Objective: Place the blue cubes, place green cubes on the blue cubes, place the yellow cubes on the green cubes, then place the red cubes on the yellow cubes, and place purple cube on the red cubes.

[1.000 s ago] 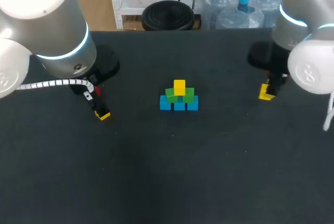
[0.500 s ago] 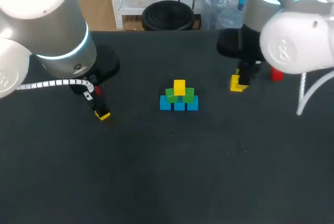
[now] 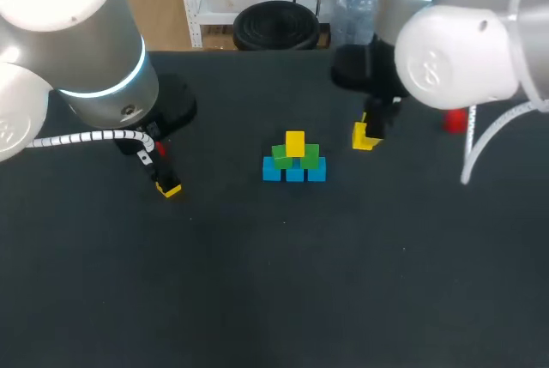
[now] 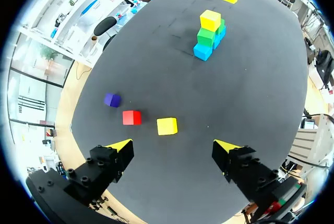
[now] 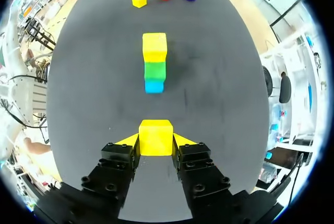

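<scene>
While between fingers (image 5: 121, 156), plain yellow cube (image 5: 155, 137)

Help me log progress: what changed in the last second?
The right claw, shut on a yellow cube, swept in from the table's right side toward the stack and is now just right of it. The left claw, open, and the stack stayed put.
</scene>
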`<state>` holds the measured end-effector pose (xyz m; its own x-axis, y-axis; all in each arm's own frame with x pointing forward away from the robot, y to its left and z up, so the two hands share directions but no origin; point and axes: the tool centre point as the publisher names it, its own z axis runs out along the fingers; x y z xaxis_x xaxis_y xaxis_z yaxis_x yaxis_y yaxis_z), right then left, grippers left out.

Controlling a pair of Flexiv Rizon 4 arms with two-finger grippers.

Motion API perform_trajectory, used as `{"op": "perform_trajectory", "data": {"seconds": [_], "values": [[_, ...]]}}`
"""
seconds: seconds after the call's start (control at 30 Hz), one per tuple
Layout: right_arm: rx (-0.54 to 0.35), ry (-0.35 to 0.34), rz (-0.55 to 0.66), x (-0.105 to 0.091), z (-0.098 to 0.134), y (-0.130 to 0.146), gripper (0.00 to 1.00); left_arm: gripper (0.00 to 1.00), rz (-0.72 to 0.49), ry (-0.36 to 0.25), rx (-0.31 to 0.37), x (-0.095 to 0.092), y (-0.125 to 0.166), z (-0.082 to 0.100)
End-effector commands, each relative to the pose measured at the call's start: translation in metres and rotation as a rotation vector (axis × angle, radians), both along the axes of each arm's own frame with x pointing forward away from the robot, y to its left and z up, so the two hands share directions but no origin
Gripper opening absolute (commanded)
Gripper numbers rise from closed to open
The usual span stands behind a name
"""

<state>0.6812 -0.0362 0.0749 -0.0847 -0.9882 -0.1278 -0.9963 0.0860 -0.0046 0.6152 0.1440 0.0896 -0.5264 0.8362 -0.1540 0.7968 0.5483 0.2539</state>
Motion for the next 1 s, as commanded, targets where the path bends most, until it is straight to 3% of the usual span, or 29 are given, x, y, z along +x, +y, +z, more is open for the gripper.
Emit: {"op": "perform_trajectory", "data": {"seconds": [0.03,0.33,1.0], "values": [[-0.021,-0.006,0.015,0.005,0.004,0.014,0.14,1.0,-0.003,0.004,-0.002,0.001,0.001,0.0],[-0.017,0.01,0.06,0.004,-0.001,0.04,0.13,1.0,-0.003,0.004,-0.002,0.001,0.001,0.0],[-0.026,0.038,0.061,0.007,-0.006,0.059,0.12,1.0,-0.003,0.004,-0.002,0.001,0.001,0.0]]}}
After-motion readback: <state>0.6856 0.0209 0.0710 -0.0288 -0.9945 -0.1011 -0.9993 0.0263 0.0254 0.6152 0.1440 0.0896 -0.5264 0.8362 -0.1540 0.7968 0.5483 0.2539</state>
